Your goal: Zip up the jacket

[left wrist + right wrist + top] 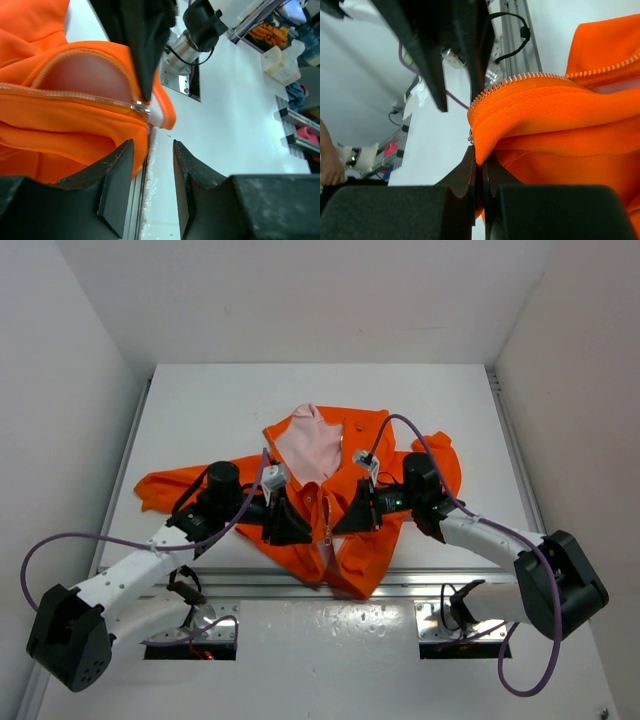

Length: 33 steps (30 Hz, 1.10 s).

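jacket (362, 558) on white table (220, 410); left tool (153, 146) apart, right tool (479, 154) pinching jacket edge.

White table (220, 410) carries the orange jacket (360, 550), lying front-up, sleeves spread sideways

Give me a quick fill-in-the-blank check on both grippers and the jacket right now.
1. The jacket has a ____ lining.
2. The left gripper is ____, holding nothing.
3. The right gripper is ____ on the jacket's zipper edge.
Missing words: pink; open; shut
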Tool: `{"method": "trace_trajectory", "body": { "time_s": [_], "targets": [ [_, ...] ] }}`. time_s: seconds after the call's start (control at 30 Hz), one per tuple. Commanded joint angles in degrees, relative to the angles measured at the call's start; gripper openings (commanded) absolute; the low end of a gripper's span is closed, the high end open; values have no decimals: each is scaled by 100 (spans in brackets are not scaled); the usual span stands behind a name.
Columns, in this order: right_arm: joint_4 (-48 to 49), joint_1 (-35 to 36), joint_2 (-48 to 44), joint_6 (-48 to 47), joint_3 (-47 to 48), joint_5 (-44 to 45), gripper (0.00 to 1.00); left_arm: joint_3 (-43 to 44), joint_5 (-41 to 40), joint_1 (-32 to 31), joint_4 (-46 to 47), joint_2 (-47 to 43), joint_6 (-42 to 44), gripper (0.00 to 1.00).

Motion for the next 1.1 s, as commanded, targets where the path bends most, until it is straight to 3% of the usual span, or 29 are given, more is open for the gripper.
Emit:
{"method": "trace_trajectory", "body": {
  "time_s": [0.0, 0.2, 0.27, 0.43, 0.53, 0.77, 1.07],
  "targets": [
    [510, 32, 31, 568, 17, 408, 0, -34, 165, 60, 53, -403, 369, 42],
    [651, 23, 128, 1606, -45, 1129, 0, -210, -652, 7, 52, -895, 256, 46],
    [669, 32, 207, 1914, -10, 1270, 0, -210, -1582, -150, -9, -1141, 474, 47],
    [563, -20, 321, 2213, 131, 1385, 0, -403, -3768, -730, -176, -1976, 2168, 48],
    [520, -12, 365, 2310, 219, 1411, 0, -456, -4501, -1099, -247, -2048, 3469, 45],
    [335, -29, 427, 2284, 333, 1376, 0, -1158, -5003, -2038, 271, -2591, 6429, 43],
    [1, -73, 479, 2205, 474, 1253, 0, -2055, -5750, -3330, 1043, -3181, 7892, 44]
  ]
}}
